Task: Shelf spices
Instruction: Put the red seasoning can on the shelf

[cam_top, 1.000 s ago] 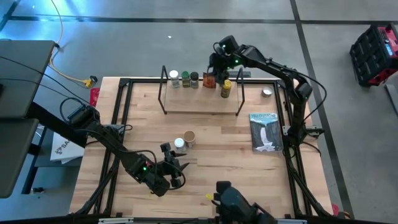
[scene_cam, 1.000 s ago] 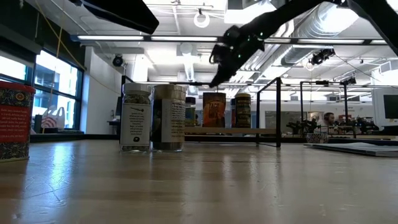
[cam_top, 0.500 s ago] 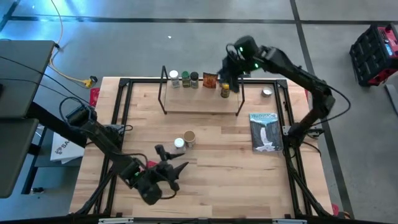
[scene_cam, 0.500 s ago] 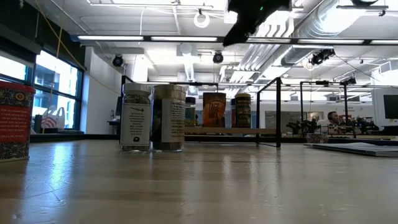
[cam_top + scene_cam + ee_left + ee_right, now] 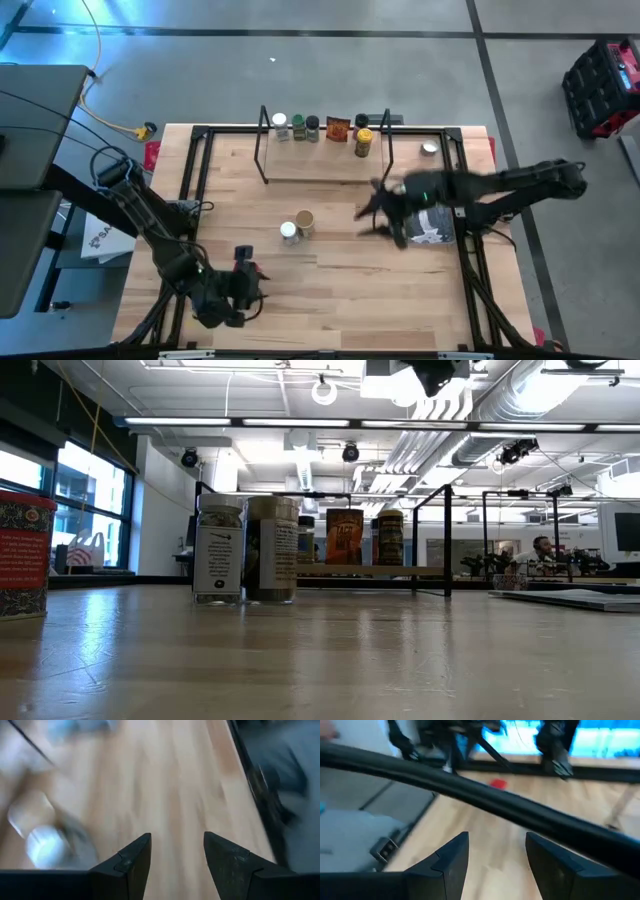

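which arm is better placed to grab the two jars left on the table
Right, probably. The right gripper is open and empty, beside the two jars and nearer the shelf. The left gripper, also open, sits nearer the table's front edge.

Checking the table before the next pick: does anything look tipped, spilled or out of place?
Nothing is tipped or spilled. Six spices stand upright along the shelf. Two jars, a white-lidded jar and a tan jar, stand off the shelf at mid-table.

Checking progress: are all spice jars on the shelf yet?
No: a white-lidded jar and a tan jar stand on the tabletop, off the shelf.
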Available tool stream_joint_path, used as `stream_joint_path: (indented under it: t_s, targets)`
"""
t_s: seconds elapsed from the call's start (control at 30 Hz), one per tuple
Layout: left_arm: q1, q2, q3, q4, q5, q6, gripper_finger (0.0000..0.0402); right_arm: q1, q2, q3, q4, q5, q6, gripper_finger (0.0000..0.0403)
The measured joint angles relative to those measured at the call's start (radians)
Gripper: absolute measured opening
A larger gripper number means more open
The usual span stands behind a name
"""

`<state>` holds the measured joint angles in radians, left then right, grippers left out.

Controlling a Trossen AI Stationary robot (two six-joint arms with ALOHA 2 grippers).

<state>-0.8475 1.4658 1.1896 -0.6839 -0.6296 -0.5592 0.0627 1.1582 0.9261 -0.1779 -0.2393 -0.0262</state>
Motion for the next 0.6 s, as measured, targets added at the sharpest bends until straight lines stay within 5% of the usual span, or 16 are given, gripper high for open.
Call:
stream_joint_path:
  t_s: [0.13, 0.3, 0.6]
  targets:
    - [0.017, -0.023, -0.001, -0.147, 0.18, -0.199, 0.0179, 0.15, 0.008, -0.209, 0.371, 0.154, 0.056, 0.019]
    - [0.026, -0.024, 0.0, -0.244, 0.283, -0.224, 0.0186, 0.232, 0.058, -0.377, 0.719, 0.335, 0.123, 0.019]
    - [0.118, -0.025, -0.004, -0.419, 0.415, -0.204, 0.0265, 0.238, 0.08, -0.436, 0.791, 0.384, 0.202, 0.019]
